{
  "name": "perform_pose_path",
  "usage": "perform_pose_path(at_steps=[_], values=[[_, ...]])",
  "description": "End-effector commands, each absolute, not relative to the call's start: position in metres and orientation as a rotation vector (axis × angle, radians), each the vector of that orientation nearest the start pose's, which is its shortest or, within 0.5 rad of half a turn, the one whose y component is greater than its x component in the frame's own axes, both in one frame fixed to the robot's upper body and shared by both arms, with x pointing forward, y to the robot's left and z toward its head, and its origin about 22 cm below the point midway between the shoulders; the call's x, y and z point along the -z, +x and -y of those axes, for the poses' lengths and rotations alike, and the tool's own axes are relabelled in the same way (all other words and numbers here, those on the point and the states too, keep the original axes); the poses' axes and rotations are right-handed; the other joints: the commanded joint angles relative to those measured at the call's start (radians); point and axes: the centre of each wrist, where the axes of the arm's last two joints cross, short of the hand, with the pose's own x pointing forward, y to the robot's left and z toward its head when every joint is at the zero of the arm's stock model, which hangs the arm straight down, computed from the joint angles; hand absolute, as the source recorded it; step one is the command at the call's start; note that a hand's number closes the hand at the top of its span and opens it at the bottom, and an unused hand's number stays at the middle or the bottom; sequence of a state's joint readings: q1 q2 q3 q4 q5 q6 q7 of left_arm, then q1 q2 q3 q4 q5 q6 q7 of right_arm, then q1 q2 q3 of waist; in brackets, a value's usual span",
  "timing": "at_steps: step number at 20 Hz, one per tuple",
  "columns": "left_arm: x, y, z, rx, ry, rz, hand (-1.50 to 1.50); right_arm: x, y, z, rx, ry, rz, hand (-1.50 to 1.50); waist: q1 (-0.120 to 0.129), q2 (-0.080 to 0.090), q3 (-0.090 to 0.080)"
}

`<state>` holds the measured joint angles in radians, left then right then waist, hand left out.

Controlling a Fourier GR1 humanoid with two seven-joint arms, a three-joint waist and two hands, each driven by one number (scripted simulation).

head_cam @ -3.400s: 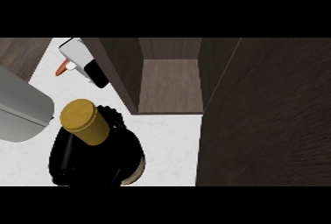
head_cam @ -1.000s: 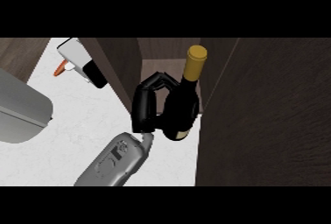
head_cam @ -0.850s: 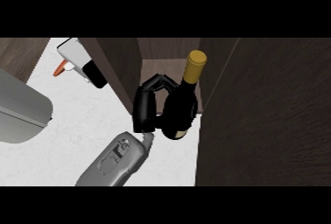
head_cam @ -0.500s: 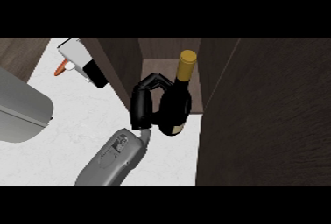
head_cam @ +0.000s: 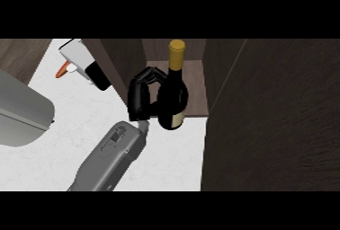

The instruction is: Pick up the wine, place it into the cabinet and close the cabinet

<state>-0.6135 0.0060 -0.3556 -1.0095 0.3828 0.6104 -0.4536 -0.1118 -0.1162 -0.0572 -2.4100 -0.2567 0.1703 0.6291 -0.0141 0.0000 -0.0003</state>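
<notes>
Near the centre of the frame a black hand [head_cam: 139, 96] curls round the dark body of a wine bottle [head_cam: 172, 101], its fingers wrapped about the glass just below the shoulder. The hand belongs to a grey forearm [head_cam: 109, 157] that rises from the lower left of the frame (which arm it is cannot be told from this view). The bottle's gold-capped neck points toward the top of the frame, and a pale label shows near its lower end. The bottle sits at the mouth of an open cabinet [head_cam: 192, 72] in the upper centre, with its neck over the brown inner floor and its base over the front edge. The cabinet's dark door [head_cam: 272, 117] fills the right side of the frame. The white counter [head_cam: 172, 157] spreads across the lower left. A grey rounded appliance [head_cam: 20, 112] lies at the left edge, and a small white, black and orange object [head_cam: 83, 67] rests at the upper left.
</notes>
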Motion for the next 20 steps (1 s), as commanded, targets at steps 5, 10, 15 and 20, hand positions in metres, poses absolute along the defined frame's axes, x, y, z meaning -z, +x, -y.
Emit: perform_pose_path(at_steps=[5,10,15,20], values=[[-0.040,0.382,-0.084,-0.126,0.010,1.841,1.50,-0.215,0.141,0.234,-0.286,0.262,1.921,-1.50,-0.007,0.002,0.000],[-0.043,0.389,-0.082,-0.079,0.061,1.832,1.50,-0.216,0.153,0.250,-0.283,0.269,1.920,-1.50,-0.004,0.001,0.000],[-0.045,0.404,-0.085,-0.128,0.064,1.821,1.50,-0.209,0.143,0.234,-0.295,0.304,1.915,-1.50,-0.011,0.003,0.000],[-0.038,0.419,-0.102,-0.097,0.189,1.912,1.50,-0.195,0.153,0.234,-0.287,0.299,1.921,-1.50,-0.027,0.010,0.000]])
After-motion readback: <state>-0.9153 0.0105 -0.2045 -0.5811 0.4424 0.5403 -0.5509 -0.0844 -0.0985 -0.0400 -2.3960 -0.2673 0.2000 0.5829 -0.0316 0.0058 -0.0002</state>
